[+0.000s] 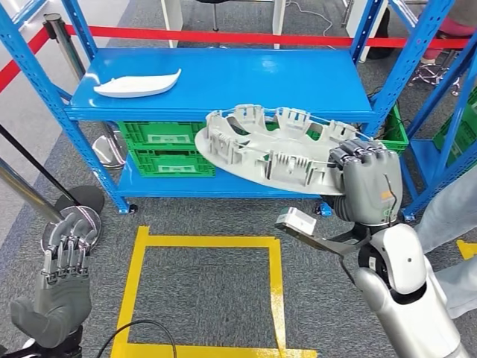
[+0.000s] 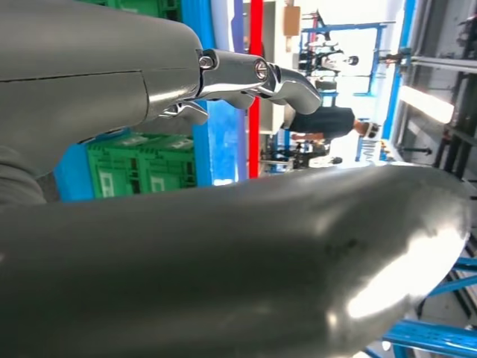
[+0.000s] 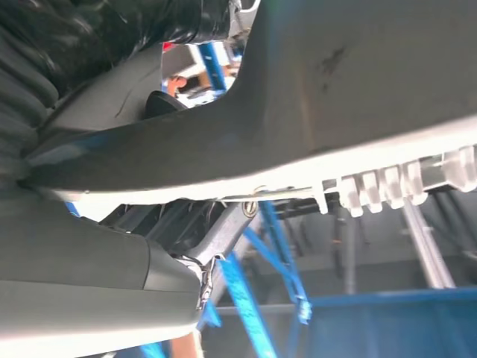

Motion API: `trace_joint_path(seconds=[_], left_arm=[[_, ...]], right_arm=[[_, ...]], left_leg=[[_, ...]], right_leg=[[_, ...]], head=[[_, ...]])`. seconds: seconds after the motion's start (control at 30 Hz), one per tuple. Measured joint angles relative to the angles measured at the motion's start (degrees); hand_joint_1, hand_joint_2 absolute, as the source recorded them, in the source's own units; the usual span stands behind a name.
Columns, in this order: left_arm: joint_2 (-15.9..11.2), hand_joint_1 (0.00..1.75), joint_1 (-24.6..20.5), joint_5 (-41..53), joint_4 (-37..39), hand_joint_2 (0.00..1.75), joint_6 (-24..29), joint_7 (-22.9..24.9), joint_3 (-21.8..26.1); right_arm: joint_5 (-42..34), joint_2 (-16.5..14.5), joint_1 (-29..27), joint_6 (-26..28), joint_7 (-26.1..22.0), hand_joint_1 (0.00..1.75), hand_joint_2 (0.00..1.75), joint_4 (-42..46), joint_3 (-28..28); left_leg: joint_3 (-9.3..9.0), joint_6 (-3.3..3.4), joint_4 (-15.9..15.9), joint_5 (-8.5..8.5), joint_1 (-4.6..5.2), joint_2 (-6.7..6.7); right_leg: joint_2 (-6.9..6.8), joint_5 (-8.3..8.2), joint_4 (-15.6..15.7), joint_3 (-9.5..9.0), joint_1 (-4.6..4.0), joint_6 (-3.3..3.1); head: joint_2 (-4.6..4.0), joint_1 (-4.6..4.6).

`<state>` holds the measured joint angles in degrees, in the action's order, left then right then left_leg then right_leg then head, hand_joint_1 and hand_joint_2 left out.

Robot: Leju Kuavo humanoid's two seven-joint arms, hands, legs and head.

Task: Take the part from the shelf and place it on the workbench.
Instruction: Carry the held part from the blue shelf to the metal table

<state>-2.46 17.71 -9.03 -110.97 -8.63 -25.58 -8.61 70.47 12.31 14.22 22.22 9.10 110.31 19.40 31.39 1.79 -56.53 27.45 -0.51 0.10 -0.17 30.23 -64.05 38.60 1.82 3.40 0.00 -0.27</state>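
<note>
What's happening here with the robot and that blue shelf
The robot's right hand grips one end of a large grey ribbed part, holding it in the air in front of the blue shelf. Its left hand hangs low with nothing in it, fingers loosely apart. A smaller white part lies on the top shelf, and green crates sit on the shelf below.

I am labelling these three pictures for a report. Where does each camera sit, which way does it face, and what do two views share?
Head view: high on the body, facing forward and down at the blue shelf; shows the left robot hand and the right robot hand gripping the grey part.
Left wrist view: behind the left robot hand, facing green crates.
Right wrist view: behind the right robot hand, under the part.
Shared: head and right wrist views both show the part.
</note>
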Motion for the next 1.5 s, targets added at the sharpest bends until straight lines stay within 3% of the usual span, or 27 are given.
trace_joint_path(seconds=[0.07, 0.1, 0.13, 0.2, 0.27, 0.3, 0.4, 0.47, 0.57, 0.6, 0.63, 0.67, 0.77, 0.8, 0.9, 0.93, 1.0, 1.07, 1.1, 1.17, 1.27, 1.4, 1.5], left_arm=[[0.01, 0.0, -0.01, -0.02, 0.02, 0.0, 0.0, 0.01, -0.03], [0.01, 0.0, 0.01, -0.02, 0.03, 0.0, 0.0, 0.01, -0.03], [0.01, 0.0, 0.03, -0.03, 0.04, 0.0, 0.0, 0.01, -0.03], [0.24, 0.0, 0.1, -0.05, 0.04, 0.0, -0.09, 0.03, 0.07], [0.87, 0.0, 0.27, -0.05, 0.0, 0.0, -0.37, 0.19, 0.42], [1.24, 0.0, 0.38, -0.04, -0.03, 0.0, -0.56, 0.33, 0.67], [1.99, 0.0, 0.72, -0.02, -0.18, 0.0, -0.93, 0.6, 1.33], [2.18, 0.0, 0.88, -0.02, -0.29, 0.0, -0.99, 0.61, 1.82], [2.37, 0.0, 1.05, -0.04, -0.34, 0.0, -1.52, 0.62, 2.78], [2.51, 0.0, 1.1, -0.04, -0.34, 0.0, -2.0, 0.62, 3.12], [2.7, 0.0, 1.14, 0.03, -0.34, 0.0, -2.59, 0.63, 3.42], [2.93, 0.0, 1.17, 0.23, -0.34, 0.0, -3.19, 0.69, 3.7], [3.19, 0.0, 1.1, 1.4, -0.35, 0.0, -3.24, 0.55, 3.81], [3.03, 0.0, 1.05, 1.68, -0.35, 0.0, -2.56, 0.28, 3.5], [2.31, 0.0, 0.91, 1.86, -0.31, 0.0, 0.15, -0.48, 1.93], [2.06, 0.0, 0.81, 1.85, -0.3, 0.0, 0.97, -0.57, 1.43], [1.66, 0.0, 0.54, 1.81, -0.3, 0.0, 2.18, -0.64, 0.62], [1.35, 0.0, 0.41, 1.79, -0.3, 0.0, 2.77, -0.65, -0.03], [1.23, 0.0, 0.4, 1.78, -0.3, 0.0, 2.89, -0.65, -0.27], [1.09, 0.0, 0.4, 1.76, -0.3, 0.0, 3.05, -0.65, -0.49], [1.05, 0.0, 0.4, 1.75, -0.3, 0.0, 3.09, -0.65, -0.51], [0.64, 0.0, 0.35, 1.66, -0.32, 0.0, 3.54, -0.65, -0.72], [0.38, 0.0, 0.39, 1.67, -0.32, 0.0, 3.75, -0.65, -0.78]], right_arm=[[0.03, 0.03, -0.07, -0.07, -0.04, 1.75, 1.75, -0.01, 0.04], [0.04, 0.04, -0.14, -0.13, -0.04, 1.75, 1.75, -0.01, 0.05], [0.05, 0.05, -0.18, -0.2, -0.05, 1.75, 1.75, -0.02, 0.06], [0.15, 0.06, -0.13, -0.34, -0.08, 1.75, 1.75, -0.02, 0.12], [0.37, 0.05, 0.3, -0.44, -0.19, 1.75, 1.75, -0.09, 0.37], [0.5, 0.04, 0.55, -0.49, -0.28, 1.75, 1.75, -0.16, 0.56], [0.83, 0.01, 1.02, -0.72, -0.45, 1.75, 1.75, -0.5, 1.18], [0.9, -0.07, 1.34, -0.82, -0.48, 1.75, 1.75, -0.79, 1.55], [0.95, -0.28, 2.06, -0.88, -0.52, 1.75, 1.75, -1.32, 2.09], [0.95, -0.34, 2.27, -0.86, -0.45, 1.75, 1.75, -1.51, 2.27], [0.92, -0.37, 2.4, -0.83, -0.33, 1.75, 1.75, -1.66, 2.43], [0.87, -0.37, 2.45, -0.78, -0.15, 1.75, 1.75, -1.75, 2.58], [0.15, -0.07, 1.69, -0.42, 0.44, 1.75, 1.75, -1.34, 2.34], [-0.28, 0.26, 1.05, -0.2, 0.51, 1.75, 1.75, -0.95, 1.87], [-1.48, 1.48, -1.66, 0.36, -0.07, 1.75, 1.75, 0.77, -0.21], [-1.73, 1.8, -2.54, 0.39, -0.41, 1.75, 1.75, 1.3, -0.94], [-1.95, 2.33, -3.73, 0.36, -0.94, 1.75, 1.75, 2.01, -2.19], [-1.99, 2.59, -4.35, 0.28, -1.1, 1.75, 1.75, 2.31, -2.88], [-1.99, 2.65, -4.56, 0.25, -1.1, 1.75, 1.75, 2.37, -3.04], [-1.99, 2.7, -4.78, 0.21, -1.1, 1.75, 1.75, 2.4, -3.2], [-1.98, 2.7, -4.86, 0.2, -1.1, 1.75, 1.75, 2.4, -3.27], [-1.73, 2.83, -5.27, 0.18, -1.0, 1.75, 1.75, 3.08, -3.51], [-1.63, 2.84, -5.49, 0.18, -0.86, 1.75, 1.75, 3.38, -3.66]], left_leg=[[0.93, 0.42, -0.2, -0.57, 0.32, 0.01], [1.34, 0.52, -0.32, -0.82, 0.51, 0.01], [1.71, 0.58, -0.45, -1.03, 0.69, -0.01], [2.24, 0.55, -0.84, -1.29, 0.95, -0.07], [2.92, 0.25, -1.47, -1.49, 1.24, -0.09], [3.28, -0.01, -1.75, -1.66, 1.32, -0.06], [4.0, -0.93, -2.23, -1.93, 1.35, -0.1], [5.0, -1.64, -4.73, 0.34, 1.25, -0.23], [8.33, -2.64, -14.88, 6.67, 0.64, -0.26], [8.74, -2.8, -17.1, 7.61, 0.49, -0.25], [8.21, -2.86, -17.32, 7.5, 0.39, -0.25], [6.58, -2.8, -15.23, 6.37, 0.33, -0.25], [-0.46, -1.92, -3.56, 2.36, 0.5, -0.34], [-1.51, -1.61, -1.49, 1.94, 0.64, -0.39], [-1.17, -0.73, -0.72, 1.34, 0.79, -0.4], [-1.0, -0.33, -0.47, 0.91, 0.69, -0.33], [-0.39, 0.43, -0.03, 0.0, 0.49, -0.09], [0.64, 0.76, -0.16, -0.67, 0.6, 0.09], [1.15, 0.78, -0.26, -0.97, 0.65, 0.17], [1.77, 0.76, -0.4, -1.34, 0.7, 0.24], [1.94, 0.73, -0.46, -1.44, 0.7, 0.25], [3.94, -0.39, -2.28, -2.21, 0.9, 0.12], [4.6, -1.38, -2.86, -2.33, 0.89, 0.0]], right_leg=[[0.02, 3.73, -7.32, 2.47, -0.23, -0.11], [0.02, 4.26, -9.14, 2.74, -0.34, -0.21], [0.02, 3.75, -8.78, 1.92, -0.45, -0.39], [0.01, 0.97, -2.2, -2.56, -0.76, -1.03], [0.0, -0.52, 4.26, -6.61, -1.09, -1.6], [0.02, -0.54, 5.54, -7.29, -1.21, -1.79], [-0.05, -1.04, 5.79, -6.89, -1.1, -2.44], [-0.29, -1.7, 6.0, -6.47, -0.79, -3.1], [-0.45, -2.58, 5.92, -5.29, -0.75, -3.55], [-0.46, -2.87, 5.88, -4.87, -0.75, -3.53], [-0.46, -3.14, 5.83, -4.5, -0.76, -3.46], [-0.43, -3.39, 5.8, -4.2, -0.76, -3.36], [-0.41, -4.06, 5.73, -3.62, -0.84, -2.76], [-0.47, -4.3, 5.69, -3.41, -0.87, -2.45], [-0.6, -4.88, 5.67, -2.88, -0.79, -1.36], [-0.48, -4.34, 5.25, -2.49, -0.75, -1.07], [-0.14, -1.03, 1.3, -0.63, -0.7, -0.71], [0.01, 3.33, -6.06, 2.0, -0.71, -0.47], [0.02, 4.6, -8.96, 2.82, -0.71, -0.37], [0.01, 5.42, -11.43, 3.29, -0.7, -0.27], [0.01, 5.12, -11.13, 2.88, -0.7, -0.26], [0.17, 0.05, 4.38, -7.1, -0.73, -0.83], [0.1, -0.61, 5.29, -7.19, -0.71, -2.06]], head=[[0.0, 0.05], [0.0, 0.06], [0.0, 0.05], [0.0, 0.05], [0.01, 0.02], [0.01, 0.01], [0.0, 0.0], [0.0, -0.19], [0.0, -0.32], [0.0, -0.32], [0.0, -0.32], [0.0, -0.33], [0.0, -0.31], [0.0, -0.28], [0.0, -0.27], [0.0, -0.25], [0.0, -0.09], [0.0, 0.04], [0.0, 0.05], [0.0, 0.05], [0.0, 0.05], [0.0, -0.02], [0.0, -0.02]])
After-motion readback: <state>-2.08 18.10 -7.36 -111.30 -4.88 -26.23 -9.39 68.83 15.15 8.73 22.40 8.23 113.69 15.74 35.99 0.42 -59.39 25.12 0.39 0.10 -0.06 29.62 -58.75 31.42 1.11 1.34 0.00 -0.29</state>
